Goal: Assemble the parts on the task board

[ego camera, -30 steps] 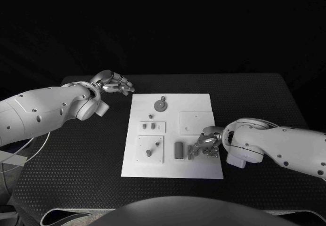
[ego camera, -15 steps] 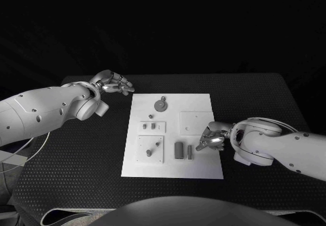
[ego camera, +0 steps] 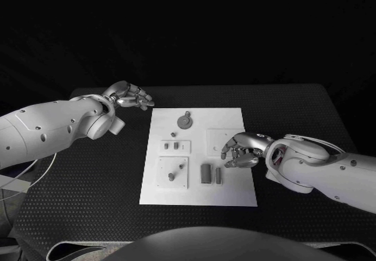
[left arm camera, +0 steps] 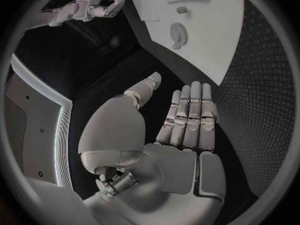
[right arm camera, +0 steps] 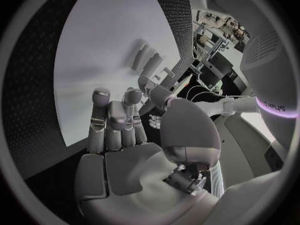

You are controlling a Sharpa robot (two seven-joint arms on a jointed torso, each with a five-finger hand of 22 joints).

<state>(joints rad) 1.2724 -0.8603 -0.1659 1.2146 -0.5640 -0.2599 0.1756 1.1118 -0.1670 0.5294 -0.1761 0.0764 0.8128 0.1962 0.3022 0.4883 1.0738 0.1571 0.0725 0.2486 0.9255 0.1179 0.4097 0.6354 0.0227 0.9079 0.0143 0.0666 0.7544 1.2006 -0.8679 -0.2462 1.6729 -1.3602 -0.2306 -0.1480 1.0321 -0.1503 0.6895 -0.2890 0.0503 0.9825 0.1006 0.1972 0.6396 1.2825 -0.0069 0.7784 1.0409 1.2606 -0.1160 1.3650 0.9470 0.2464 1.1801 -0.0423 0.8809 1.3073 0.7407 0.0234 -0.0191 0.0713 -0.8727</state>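
Note:
The white task board (ego camera: 196,187) lies mid-table. On it are a round grey part (ego camera: 185,120), a small peg (ego camera: 173,134), two raised white plates (ego camera: 176,145) (ego camera: 174,172) with small grey pieces, and a square plate (ego camera: 223,138). Two upright grey blocks (ego camera: 206,173) (ego camera: 218,174) stand near the front. My right hand (ego camera: 244,150) hovers over the board's right side, beside the square plate; its fingers are loosely curled and nothing shows between the fingers (right arm camera: 115,120) and thumb. My left hand (ego camera: 130,95) floats off the board's far left corner, its fingers (left arm camera: 190,115) partly curled and holding nothing.
The board (left arm camera: 206,30) sits on the black dotted table (ego camera: 298,109), which has bare room on both sides of it. The left wrist view also shows the round part (left arm camera: 178,33) and my right hand (left arm camera: 94,7) beyond it. The grey blocks (right arm camera: 147,57) stand to the left of my right hand.
My right hand has moved from beside the grey blocks toward the far side, now next to the square plate. The left hand and the parts have stayed put.

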